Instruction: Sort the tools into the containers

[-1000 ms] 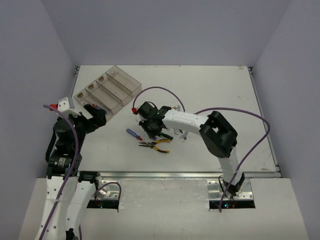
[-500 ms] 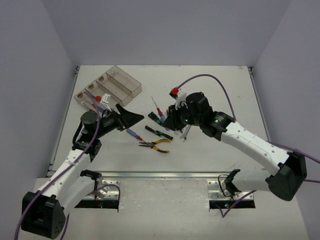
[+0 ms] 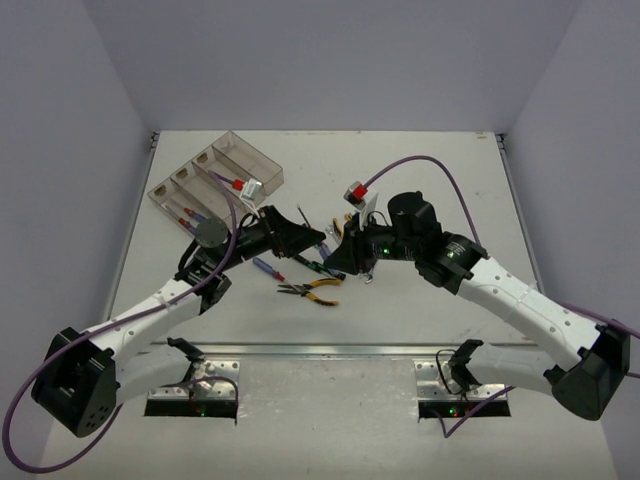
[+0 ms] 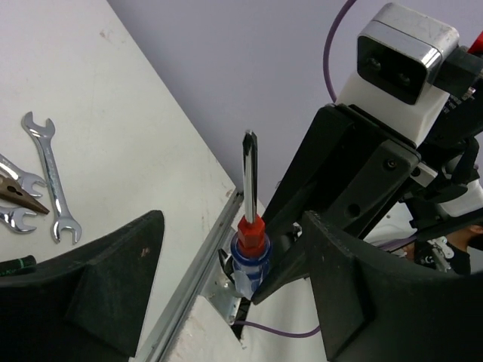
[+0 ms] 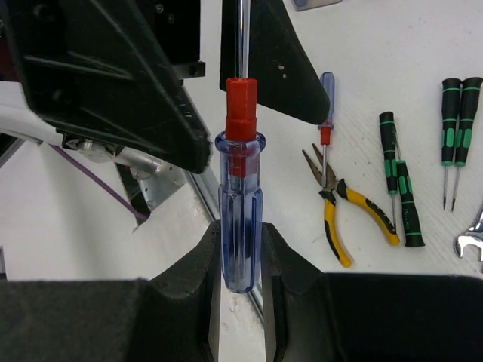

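Note:
My right gripper (image 5: 240, 235) is shut on the clear blue handle of a screwdriver (image 5: 240, 204) with a red collar, held above the table. Its steel shaft (image 4: 247, 175) points between the fingers of my left gripper (image 4: 232, 226), which stands open around it without touching. In the top view both grippers meet mid-table, the left (image 3: 292, 230) and the right (image 3: 336, 252). The containers (image 3: 215, 178), four joined clear bins, sit at the back left with a red-handled tool (image 3: 186, 212) in the nearest one. Yellow-handled pliers (image 3: 312, 290) lie below the grippers.
On the table lie a small blue screwdriver (image 5: 325, 113), several green-black screwdrivers (image 5: 395, 170), wrenches (image 4: 49, 181) and another wrench end (image 5: 472, 237). A metal rail (image 3: 330, 350) marks the table's near edge.
My left arm has swung from beside the bins to mid-table. My right arm has lifted the blue screwdriver off the tool pile and turned its shaft into the left gripper's jaws.

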